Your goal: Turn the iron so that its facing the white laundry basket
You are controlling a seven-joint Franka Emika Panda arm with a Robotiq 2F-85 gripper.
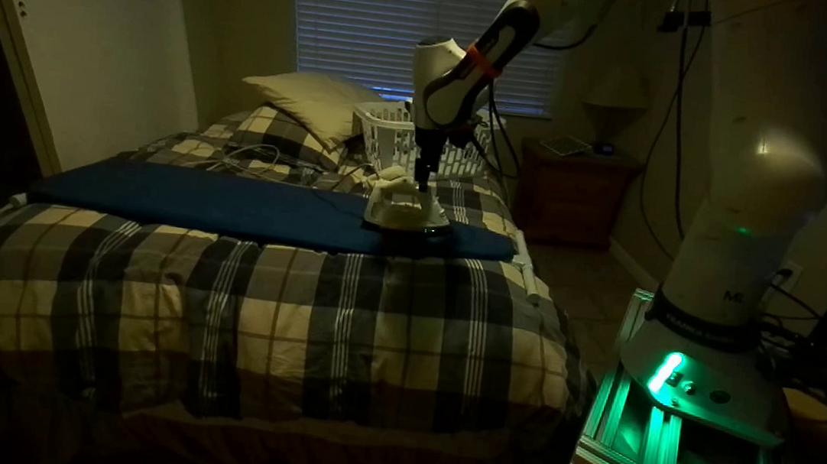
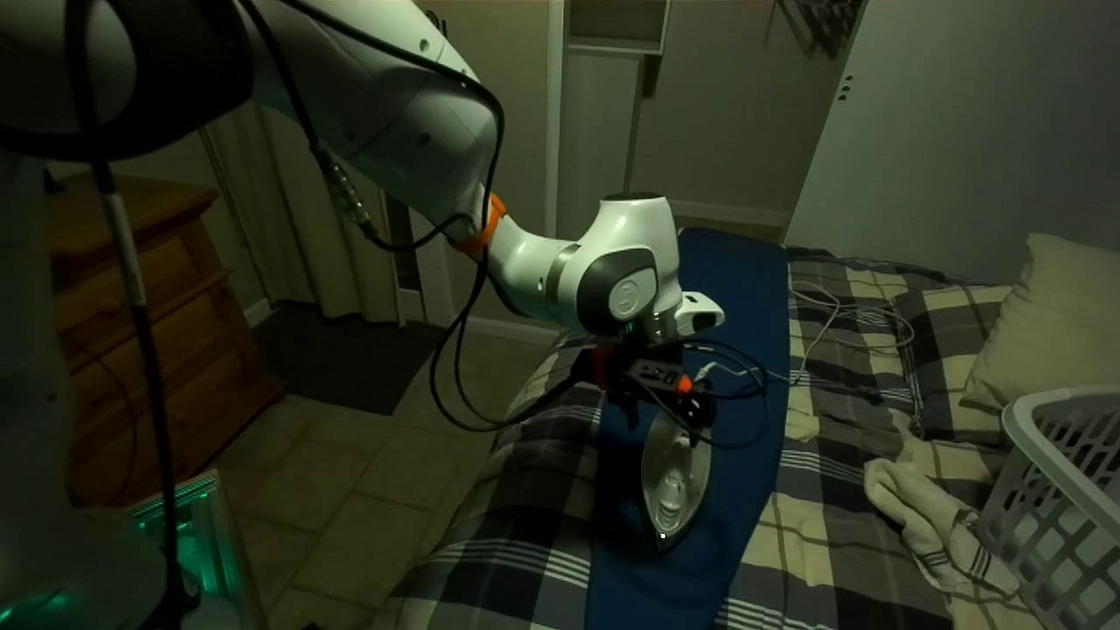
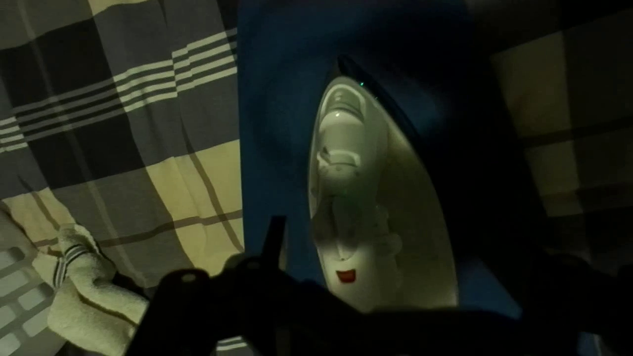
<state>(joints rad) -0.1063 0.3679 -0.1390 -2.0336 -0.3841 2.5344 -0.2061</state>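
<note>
The pale iron (image 2: 675,477) lies flat on the blue ironing board, its pointed nose aimed along the board; the white laundry basket (image 2: 1054,499) stands off to one side of it on the bed. In an exterior view the basket (image 1: 385,137) is behind the iron (image 1: 404,216). My gripper (image 2: 663,424) points down over the rear part of the iron, fingers spread apart. In the wrist view a dark finger (image 3: 274,242) is beside the iron (image 3: 346,183), with a gap between them; the opposite finger is lost in shadow. The iron's rear end is hidden behind the gripper.
The blue ironing board (image 1: 217,200) lies across the plaid bed. Whitish socks (image 2: 927,516) lie between board and basket. A pale cord (image 2: 831,315) trails over the bed near a pillow (image 2: 1050,315). Cables (image 2: 464,367) hang from the arm.
</note>
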